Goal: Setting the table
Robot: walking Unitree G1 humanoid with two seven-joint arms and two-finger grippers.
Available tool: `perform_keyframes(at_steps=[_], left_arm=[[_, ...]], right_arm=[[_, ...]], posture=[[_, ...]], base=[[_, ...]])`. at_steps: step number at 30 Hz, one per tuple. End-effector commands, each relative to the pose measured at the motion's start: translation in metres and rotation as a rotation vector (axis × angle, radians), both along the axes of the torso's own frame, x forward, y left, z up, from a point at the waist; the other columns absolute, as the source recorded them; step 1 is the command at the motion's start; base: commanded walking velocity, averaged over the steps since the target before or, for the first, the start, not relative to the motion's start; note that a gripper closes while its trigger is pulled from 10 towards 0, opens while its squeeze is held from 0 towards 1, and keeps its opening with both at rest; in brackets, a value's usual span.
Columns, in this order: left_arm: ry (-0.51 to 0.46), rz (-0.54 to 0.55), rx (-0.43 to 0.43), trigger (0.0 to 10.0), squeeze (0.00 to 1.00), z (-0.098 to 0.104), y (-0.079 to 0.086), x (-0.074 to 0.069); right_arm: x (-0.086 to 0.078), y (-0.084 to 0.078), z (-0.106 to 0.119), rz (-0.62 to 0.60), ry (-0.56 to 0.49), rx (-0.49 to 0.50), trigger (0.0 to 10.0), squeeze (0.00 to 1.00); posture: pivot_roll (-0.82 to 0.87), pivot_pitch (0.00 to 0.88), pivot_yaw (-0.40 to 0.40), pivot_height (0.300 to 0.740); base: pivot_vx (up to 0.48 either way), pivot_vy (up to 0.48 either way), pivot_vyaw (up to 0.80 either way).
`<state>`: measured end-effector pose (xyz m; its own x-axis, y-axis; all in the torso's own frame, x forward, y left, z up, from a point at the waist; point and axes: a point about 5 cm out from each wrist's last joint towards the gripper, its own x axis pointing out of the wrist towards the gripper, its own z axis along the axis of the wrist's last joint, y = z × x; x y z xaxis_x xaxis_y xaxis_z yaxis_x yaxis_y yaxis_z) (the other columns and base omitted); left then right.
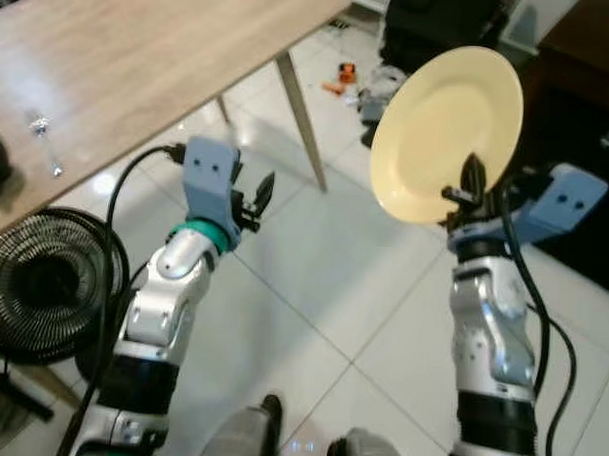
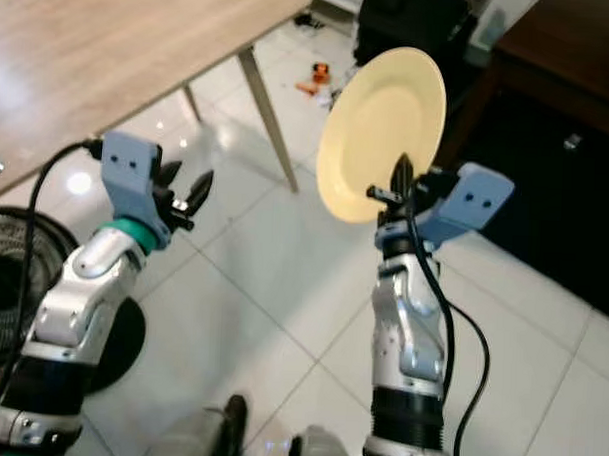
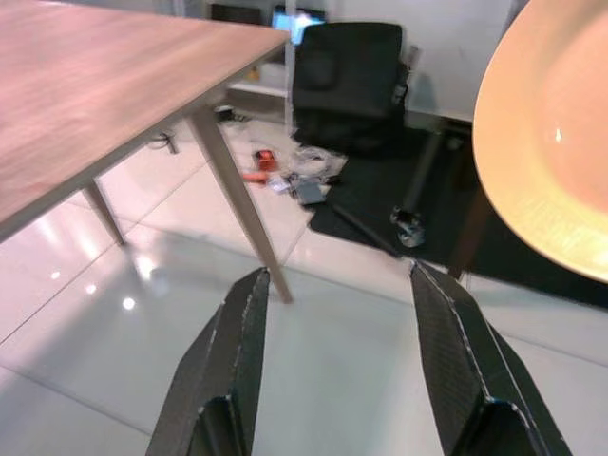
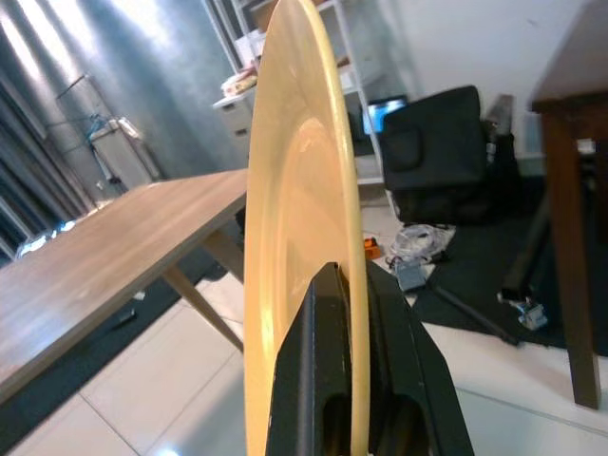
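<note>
Overhead, a fork [image 1: 44,139] lies on the table [image 1: 141,52] — wrist-unseen.

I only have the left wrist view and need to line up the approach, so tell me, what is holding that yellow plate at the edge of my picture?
Observer: The right gripper pinches the yellow plate by its lower rim, plate on edge.
Operator: Anything on the table?
Observer: A small shiny utensil lies on the wooden table.
Operator: What's beside the left arm?
Observer: A black fan beside it; the left gripper is open over the floor.
</note>
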<state>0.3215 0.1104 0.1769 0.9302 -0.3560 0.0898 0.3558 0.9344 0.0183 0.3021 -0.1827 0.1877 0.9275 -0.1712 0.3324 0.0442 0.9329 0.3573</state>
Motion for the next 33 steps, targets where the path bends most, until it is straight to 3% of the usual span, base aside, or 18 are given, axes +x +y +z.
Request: perform_keyframes(at_steps=[1, 33], left_arm=[[0.031, 0.02, 0.019, 10.0, 0.0, -0.0074, 0.0057, 0.0003], [0.022, 0.073, 0.037, 10.0, 0.0, -0.0058, 0.0099, 0.0066]], right_arm=[[-0.0011, 0.0054, -0.0011, 0.022, -0.008, 0.015, 10.0, 0.0], [-0.0002, 0.0076, 0.0003, 0.058, -0.023, 0.015, 10.0, 0.0]], posture=[[0.05, 0.022, 0.081, 0.74], [0.04, 0.004, 0.08, 0.74]], base=[[0.0, 0.0, 0.76], [0.0, 0.0, 0.76]])
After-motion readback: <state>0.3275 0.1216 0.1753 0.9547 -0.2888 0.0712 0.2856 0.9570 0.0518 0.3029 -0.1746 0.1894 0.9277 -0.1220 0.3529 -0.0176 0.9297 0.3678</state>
